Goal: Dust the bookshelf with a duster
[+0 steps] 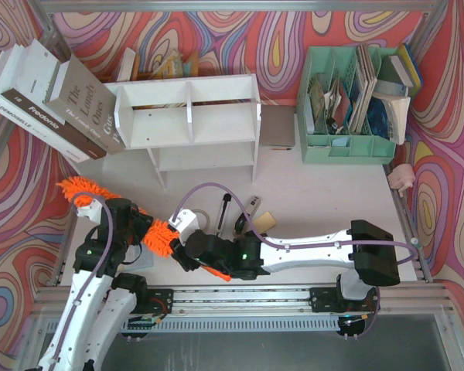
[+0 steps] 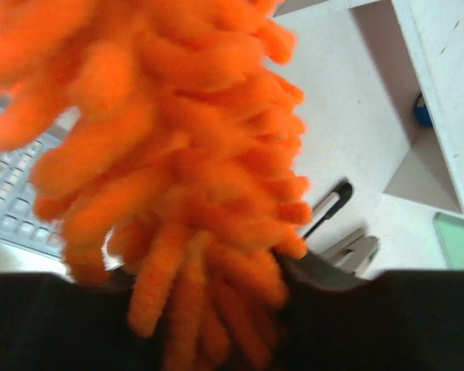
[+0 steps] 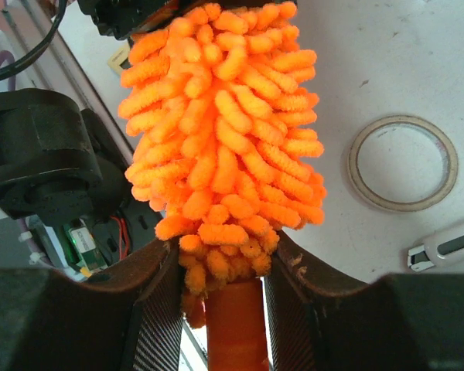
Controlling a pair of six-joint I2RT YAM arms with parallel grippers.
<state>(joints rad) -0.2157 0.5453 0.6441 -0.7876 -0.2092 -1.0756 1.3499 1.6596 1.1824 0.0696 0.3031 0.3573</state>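
The orange fluffy duster [image 1: 161,236] hangs above the near-left table, its free end [image 1: 77,188] pointing left. My left gripper [image 1: 141,227] is closed on the shaggy middle. In the left wrist view the strands [image 2: 178,154] fill the gap between the jaws of that gripper [image 2: 220,274] and hide most of the fingers. My right gripper [image 1: 187,246] grips the handle end. In the right wrist view its jaws [image 3: 226,246] stand close around the orange handle [image 3: 233,325] and pinch the lowest strands of the duster [image 3: 224,131]. The white bookshelf [image 1: 216,86] stands at the back centre, apart from both grippers; its corner shows in the left wrist view [image 2: 441,77].
Large books [image 1: 54,100] lean against the shelf's left side. A mint-green organizer [image 1: 348,147] stands at the back right. A grey pad [image 1: 277,127] lies beside the shelf. A tape ring [image 3: 404,162], a black pen [image 1: 226,210] and a small clip tool [image 1: 251,209] lie in front of the shelf.
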